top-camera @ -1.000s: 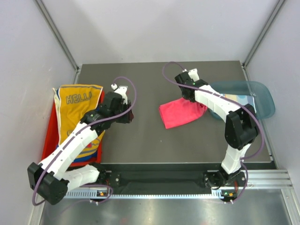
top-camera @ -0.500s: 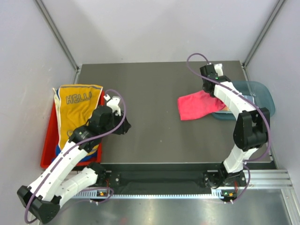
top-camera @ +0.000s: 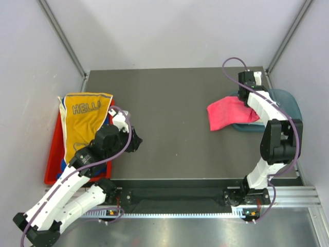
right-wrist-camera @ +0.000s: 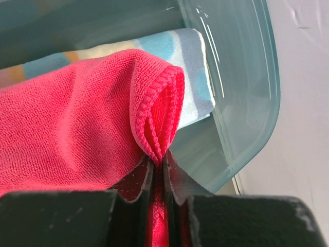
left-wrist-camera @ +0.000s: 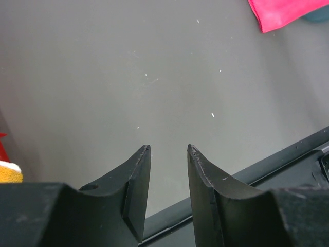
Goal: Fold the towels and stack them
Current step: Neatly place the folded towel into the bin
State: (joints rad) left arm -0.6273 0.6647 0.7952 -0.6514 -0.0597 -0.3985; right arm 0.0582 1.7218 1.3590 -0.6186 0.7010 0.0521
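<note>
Right gripper (top-camera: 250, 101) is clamping a bunched, stitched edge of the hot pink towel (top-camera: 229, 113). In the right wrist view the fingers (right-wrist-camera: 134, 181) are pressing together on the folded hem, with no gap showing beyond the cloth itself. The gripper (right-wrist-camera: 158, 162) is holding that edge over the translucent teal bin (top-camera: 289, 99), which is sitting at the table's right edge, toward the far right corner.

The pink towel (right-wrist-camera: 77, 118) is trailing from the jaws to the left. Its free end is lying flat on the dark grey table (top-camera: 175, 92) just left of the bin, and its gripped end is reaching over the bin's rim (right-wrist-camera: 241, 77).

Inside the bin, a dotted light blue towel (right-wrist-camera: 175, 46) is lying partly under the pink one, with one rounded corner showing.

Left gripper (top-camera: 134, 142) is hovering above bare table near the left near corner, well apart from the pink towel (left-wrist-camera: 288, 13). Its jaws are standing apart, with nothing between them in the left wrist view (left-wrist-camera: 168, 149).

The yellow HELLO towel (top-camera: 85, 118) is lying print-up in the red tray (top-camera: 51, 164) at the table's left edge, just beside the left arm. A sliver of the yellow cloth (left-wrist-camera: 7, 172) is showing at the left margin of the wrist view.
</note>
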